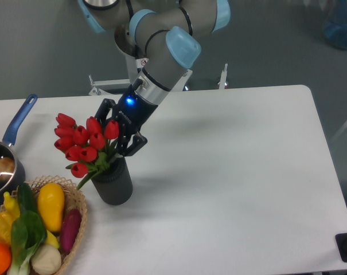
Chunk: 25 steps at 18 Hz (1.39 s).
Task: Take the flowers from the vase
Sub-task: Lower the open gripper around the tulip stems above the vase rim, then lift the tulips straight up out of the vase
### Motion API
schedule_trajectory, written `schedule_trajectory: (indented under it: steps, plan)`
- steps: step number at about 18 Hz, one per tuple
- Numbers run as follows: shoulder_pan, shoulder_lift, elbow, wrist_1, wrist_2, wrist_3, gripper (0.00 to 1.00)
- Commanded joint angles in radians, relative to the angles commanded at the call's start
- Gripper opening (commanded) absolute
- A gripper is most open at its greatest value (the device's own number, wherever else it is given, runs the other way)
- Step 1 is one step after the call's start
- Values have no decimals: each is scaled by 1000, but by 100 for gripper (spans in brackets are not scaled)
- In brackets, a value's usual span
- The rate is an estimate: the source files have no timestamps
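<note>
The flowers (81,139), a bunch of red tulip buds on green stems, stand in the dark grey vase (116,184) at the table's front left and lean to the left. My gripper (118,139) is down at the right-hand side of the bunch, just above the vase's mouth. It is about half closed: one dark finger (136,142) shows to the right of the stems, and the other is mostly hidden behind the buds. The stems lie between or against the fingers; I cannot tell whether they touch.
A wicker basket (77,209) of colourful vegetables sits left of the vase at the front edge. A blue-handled saucepan (20,118) stands at the far left. The white table (236,172) stretches to the right. A blue object (340,26) lies beyond the table, top right.
</note>
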Motion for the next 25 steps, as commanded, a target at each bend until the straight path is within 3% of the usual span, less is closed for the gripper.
schedule_trajectory:
  steps: [8, 17, 25]
  plan:
    - [31, 34, 20, -5, -46, -31, 0]
    - [58, 120, 135, -12, -104, -307, 0]
    - [81, 215, 147, -121, -104, -313, 0]
